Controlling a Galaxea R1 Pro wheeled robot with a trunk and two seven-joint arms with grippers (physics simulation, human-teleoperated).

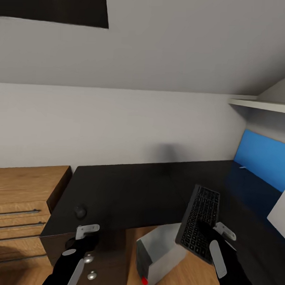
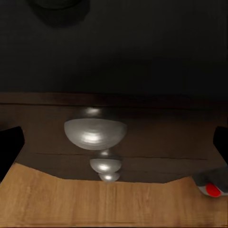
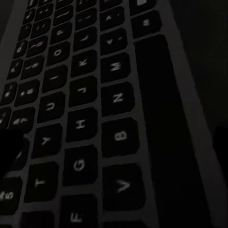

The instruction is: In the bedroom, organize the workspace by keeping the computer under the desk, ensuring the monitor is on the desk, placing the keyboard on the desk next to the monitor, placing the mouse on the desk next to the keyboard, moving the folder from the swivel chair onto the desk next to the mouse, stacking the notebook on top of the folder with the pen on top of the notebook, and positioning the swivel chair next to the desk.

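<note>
right claw point(image 1: 209, 231) gripping keyboard point(image 1: 199, 220), raised, tilted

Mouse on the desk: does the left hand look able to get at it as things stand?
Probably yes. The mouse sits near the front edge of the desk, just above the left hand, with nothing between them; that hand looks empty, facing the drawer knobs.

One counter point(image 1: 127, 187), one keyboard point(image 1: 199, 220), one mouse point(image 1: 80, 211), one computer point(image 1: 159, 254), three knobs point(image 2: 95, 132), two end effectors.
</note>
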